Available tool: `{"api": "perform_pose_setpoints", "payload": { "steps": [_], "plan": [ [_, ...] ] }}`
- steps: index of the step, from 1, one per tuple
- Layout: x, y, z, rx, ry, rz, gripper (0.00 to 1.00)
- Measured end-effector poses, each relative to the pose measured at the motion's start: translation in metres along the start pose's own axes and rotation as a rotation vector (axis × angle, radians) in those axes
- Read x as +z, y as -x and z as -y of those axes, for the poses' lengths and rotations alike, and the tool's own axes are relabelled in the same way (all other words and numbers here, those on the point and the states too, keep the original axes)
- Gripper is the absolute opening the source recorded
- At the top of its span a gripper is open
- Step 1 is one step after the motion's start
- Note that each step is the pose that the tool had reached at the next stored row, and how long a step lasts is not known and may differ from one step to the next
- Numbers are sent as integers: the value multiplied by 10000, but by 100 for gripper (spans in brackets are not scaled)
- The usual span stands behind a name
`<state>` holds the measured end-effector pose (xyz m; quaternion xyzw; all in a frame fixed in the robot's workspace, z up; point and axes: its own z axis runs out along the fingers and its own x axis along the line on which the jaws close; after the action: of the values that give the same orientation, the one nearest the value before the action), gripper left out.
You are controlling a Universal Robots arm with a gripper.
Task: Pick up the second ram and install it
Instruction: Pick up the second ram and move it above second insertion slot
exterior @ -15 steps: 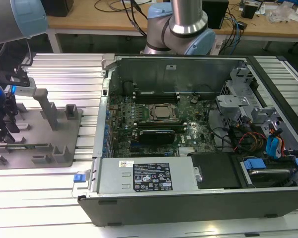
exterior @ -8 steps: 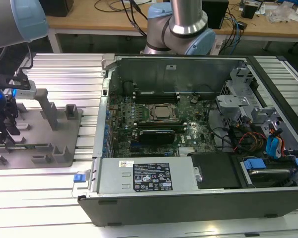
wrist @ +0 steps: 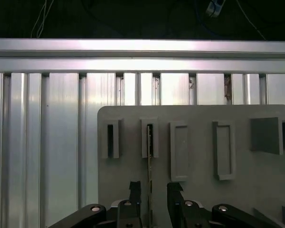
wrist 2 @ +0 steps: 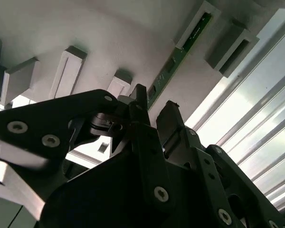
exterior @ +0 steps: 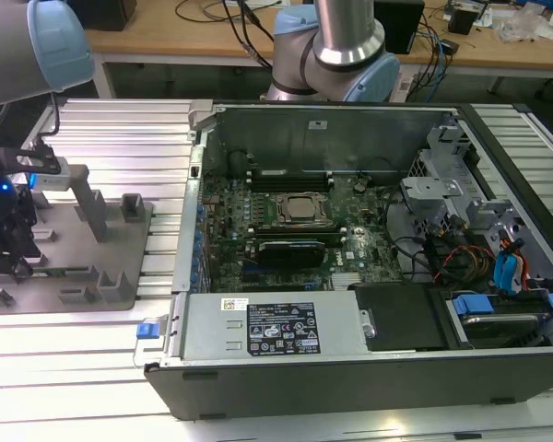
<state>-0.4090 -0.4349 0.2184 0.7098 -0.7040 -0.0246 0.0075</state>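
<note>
Hovering tool: the tool point(wrist: 152, 189) hung low over the grey fixture tray point(wrist: 204, 190), and in both wrist views its two black fingers point(wrist: 135, 192) stood apart, with the jaws parted and nothing clamped.
Ram position: the second ram point(wrist: 149, 164) stood on edge in the tray. One end sat in a slotted post, and the thin green board ran straight into the gap between the fingers.
Contact: in the first wrist view a sliver of grey tray showed on each side of the board, so neither finger looked to be pressing it. Whether a pad brushed it could not be told.
Neighbours: more upright posts and shallow rectangular pockets lined the tray beside the ram's slot.
Arm: in the exterior view the arm point(exterior: 346, 37) reached in from the top-left corner, and its wrist end sat over the tray at the exterior view's left.
Table: the tray lay on the ribbed metal table point(exterior: 101, 138), just beside the open computer case point(exterior: 350, 368).
Case interior: the processor socket point(exterior: 300, 207) sat mid-board, and the wide black card point(exterior: 295, 250) lay just beside it.
Task status: the ram was in its tray slot, not lifted, and well apart from the case.
</note>
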Motion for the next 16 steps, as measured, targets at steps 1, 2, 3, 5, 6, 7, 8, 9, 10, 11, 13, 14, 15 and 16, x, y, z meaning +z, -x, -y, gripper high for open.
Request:
{"api": "perform_pose_setpoints", "payload": {
  "steps": [1, 2, 3, 5, 6, 7, 8, 9, 10, 11, 13, 14, 15, 16],
  "plan": [
    [14, 0, 0, -118, 3, -26, 34],
    [41, -1, -2, -208, 5, -60, 34],
    [56, -2, -2, -249, 8, -71, 34],
    [95, -2, -4, -352, 11, -91, 34],
    [112, -3, -3, -397, 11, -107, 34],
    [111, -3, -4, -399, 13, -111, 34],
    [112, -3, -3, -400, 12, -113, 34],
    [112, -3, -3, -399, 13, -116, 34],
    [112, -2, -4, -399, 12, -116, 33],
    [112, -3, -3, -399, 13, -117, 33],
    [111, -2, -3, -399, 12, -120, 25],
    [104, -2, -3, -399, 12, -120, 25],
    [102, -2, -3, -399, 9, -119, 25],
    [100, -2, -4, -399, 11, -120, 25]
  ]
}}
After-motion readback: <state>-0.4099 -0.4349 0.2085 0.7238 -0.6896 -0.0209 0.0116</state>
